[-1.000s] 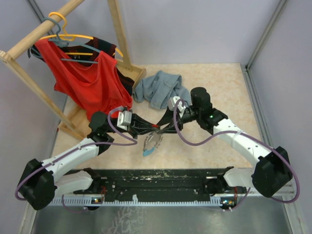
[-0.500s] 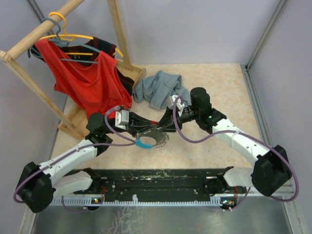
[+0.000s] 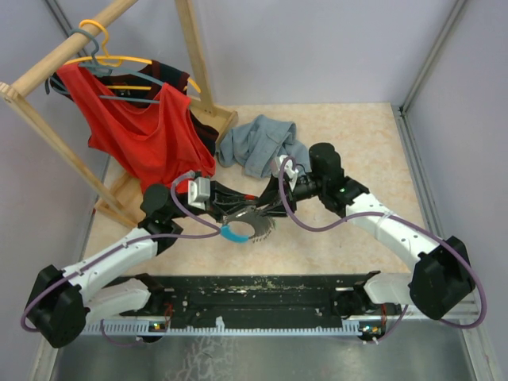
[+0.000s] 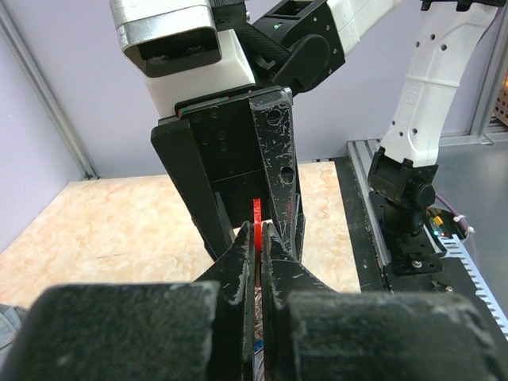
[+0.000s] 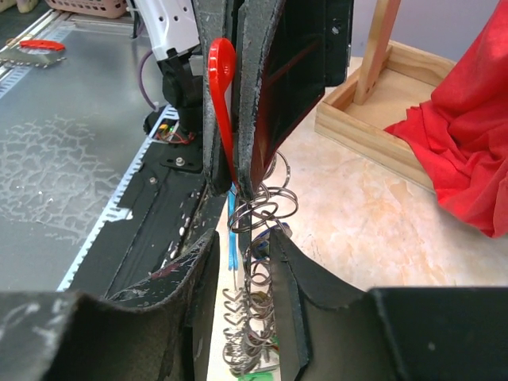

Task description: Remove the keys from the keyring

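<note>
My left gripper [image 3: 238, 208] is shut on the flat red head of a key [image 5: 222, 79], which shows as a thin red edge [image 4: 257, 213] between its fingertips. Coiled metal rings of the chain [image 5: 262, 208] hang from that key. They run down between the fingers of my right gripper [image 5: 242, 238], which stands open around them with a gap on the left side. The keyring's light blue part [image 3: 232, 233] and the silvery chain [image 3: 259, 225] hang just below both grippers over the table. A green key head [image 5: 258, 377] peeks out at the chain's lower end.
A wooden clothes rack [image 3: 190, 55] with hangers and a red garment [image 3: 147, 131] stands at the back left. A grey-blue cloth [image 3: 258, 143] lies behind the grippers. A black rail [image 3: 254, 290] runs along the near edge, and walls close in both sides.
The keyring and chain, which hung straight down a second ago, now lie turned sideways towards the left. My left gripper shifted slightly forward. Little has moved in the last half second.
</note>
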You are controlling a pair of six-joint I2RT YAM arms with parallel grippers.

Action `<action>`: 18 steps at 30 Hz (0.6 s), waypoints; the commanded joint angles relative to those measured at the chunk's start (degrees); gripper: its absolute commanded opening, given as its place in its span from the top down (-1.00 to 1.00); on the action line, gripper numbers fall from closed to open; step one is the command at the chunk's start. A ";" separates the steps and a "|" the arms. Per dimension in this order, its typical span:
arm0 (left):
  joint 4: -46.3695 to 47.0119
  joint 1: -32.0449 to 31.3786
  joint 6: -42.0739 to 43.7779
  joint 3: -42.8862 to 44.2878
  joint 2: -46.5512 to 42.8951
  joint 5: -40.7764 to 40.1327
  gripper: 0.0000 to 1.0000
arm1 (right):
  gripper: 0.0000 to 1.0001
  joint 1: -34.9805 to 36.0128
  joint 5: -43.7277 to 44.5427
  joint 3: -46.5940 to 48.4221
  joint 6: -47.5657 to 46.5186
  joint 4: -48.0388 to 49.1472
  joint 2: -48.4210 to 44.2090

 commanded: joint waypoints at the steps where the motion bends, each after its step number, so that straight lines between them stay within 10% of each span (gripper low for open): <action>1: 1.87 0.14 -0.67 -0.18 -1.89 -1.83 1.00 | 0.34 -1.04 1.33 3.17 -0.78 -0.21 -1.17; 18: 4.75 0.14 -3.35 -1.20 -0.45 -2.55 1.00 | 0.34 -1.77 1.66 3.07 4.56 3.58 -1.74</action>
